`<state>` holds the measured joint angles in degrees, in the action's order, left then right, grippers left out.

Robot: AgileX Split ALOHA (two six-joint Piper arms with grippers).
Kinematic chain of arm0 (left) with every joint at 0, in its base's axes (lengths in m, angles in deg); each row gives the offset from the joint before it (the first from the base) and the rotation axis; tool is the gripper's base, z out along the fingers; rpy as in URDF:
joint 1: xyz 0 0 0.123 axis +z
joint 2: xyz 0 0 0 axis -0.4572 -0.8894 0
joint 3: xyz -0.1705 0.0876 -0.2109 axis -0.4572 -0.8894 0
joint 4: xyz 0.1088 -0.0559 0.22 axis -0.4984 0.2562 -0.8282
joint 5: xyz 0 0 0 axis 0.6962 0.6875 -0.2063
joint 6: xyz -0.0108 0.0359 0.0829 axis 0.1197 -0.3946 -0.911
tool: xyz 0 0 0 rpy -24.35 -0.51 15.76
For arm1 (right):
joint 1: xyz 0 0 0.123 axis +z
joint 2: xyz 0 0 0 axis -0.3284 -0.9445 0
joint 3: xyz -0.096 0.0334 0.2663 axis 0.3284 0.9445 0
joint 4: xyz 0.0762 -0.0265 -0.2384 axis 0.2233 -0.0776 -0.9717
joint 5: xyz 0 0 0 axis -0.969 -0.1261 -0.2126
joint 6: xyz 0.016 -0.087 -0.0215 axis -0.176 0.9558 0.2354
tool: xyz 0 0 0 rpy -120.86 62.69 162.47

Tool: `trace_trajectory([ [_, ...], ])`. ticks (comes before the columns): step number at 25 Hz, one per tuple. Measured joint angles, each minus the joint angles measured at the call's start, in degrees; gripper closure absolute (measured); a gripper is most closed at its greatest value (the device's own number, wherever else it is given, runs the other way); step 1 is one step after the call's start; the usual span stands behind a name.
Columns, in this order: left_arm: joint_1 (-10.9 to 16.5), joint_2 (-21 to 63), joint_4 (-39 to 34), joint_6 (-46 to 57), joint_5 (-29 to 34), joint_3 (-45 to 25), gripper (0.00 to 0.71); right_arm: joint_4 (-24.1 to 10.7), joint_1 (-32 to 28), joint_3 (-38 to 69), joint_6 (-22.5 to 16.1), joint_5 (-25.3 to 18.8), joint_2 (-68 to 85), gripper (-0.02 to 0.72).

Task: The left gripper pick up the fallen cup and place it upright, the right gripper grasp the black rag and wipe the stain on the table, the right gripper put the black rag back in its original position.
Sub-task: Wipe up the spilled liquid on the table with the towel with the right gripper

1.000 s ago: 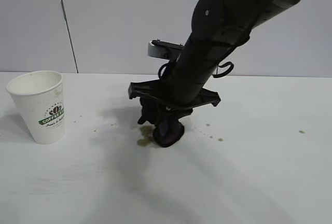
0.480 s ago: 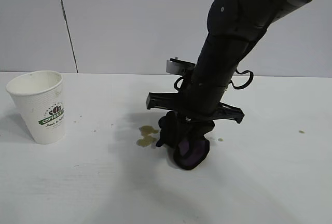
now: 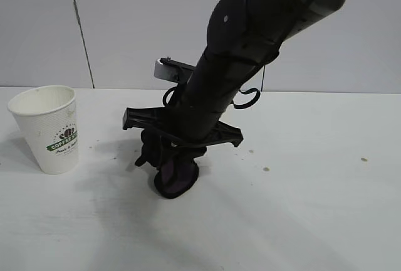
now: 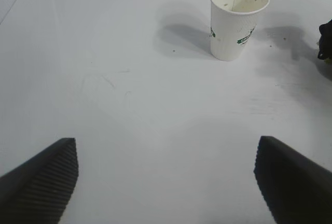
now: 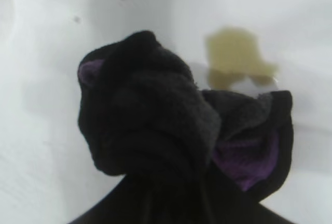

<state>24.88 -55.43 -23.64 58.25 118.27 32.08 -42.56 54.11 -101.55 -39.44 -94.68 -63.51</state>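
Note:
The white paper cup (image 3: pixel 47 130) with a green logo stands upright on the table (image 3: pixel 313 214) at the left; it also shows in the left wrist view as the cup (image 4: pixel 236 19). My right gripper (image 3: pixel 164 155) points down near the table's middle, shut on the black rag (image 3: pixel 176 180), which presses on the tabletop and shows its purple lining. In the exterior view the rag and arm hide the stain. The right wrist view shows the yellowish-brown stain (image 5: pixel 236 55) just beyond the rag (image 5: pixel 150 115). My left gripper (image 4: pixel 166 182) hovers open over bare table, well short of the cup.
Small brownish specks (image 3: pixel 265 169) dot the table right of the rag, with one more (image 3: pixel 363 159) far right. A grey-white panelled wall (image 3: pixel 125 26) runs along the back edge. The right arm (image 3: pixel 250 45) slants down from the upper right.
The right gripper has dragged the rag back to the left, from right of the stain to over it. The cup and the left gripper have not moved.

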Motion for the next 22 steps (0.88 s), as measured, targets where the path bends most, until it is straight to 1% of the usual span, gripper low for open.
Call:
trace_trajectory([
  [2,0.00,0.00,0.00,0.00,0.00,0.00,0.046,0.59,0.00,-0.05,-0.44,1.13,-1.32,0.609],
  [8,0.00,0.00,0.00,0.00,-0.03,0.00,0.046,0.61,-0.12,-0.14,-0.49,4.08,-1.74,0.609],
  [10,0.00,0.00,0.00,0.00,-0.03,0.00,0.046,0.61,-0.50,-0.18,-0.49,4.47,-1.79,0.609],
  [12,0.00,0.00,0.00,0.00,-0.03,0.00,0.046,0.48,-1.40,-0.61,-0.49,3.97,-1.85,0.609],
  [15,0.00,0.00,0.00,0.00,-0.03,0.00,0.046,-1.26,-3.36,-2.68,-0.49,0.34,-1.98,0.609],
  [19,0.00,0.00,0.00,0.00,-0.03,0.00,0.046,-5.33,-6.55,-6.20,-1.19,-4.79,-2.04,0.609],
  [22,0.00,0.00,0.00,0.00,-0.03,0.00,0.046,-10.08,-9.09,-7.93,-3.07,-10.15,-2.04,0.609],
])
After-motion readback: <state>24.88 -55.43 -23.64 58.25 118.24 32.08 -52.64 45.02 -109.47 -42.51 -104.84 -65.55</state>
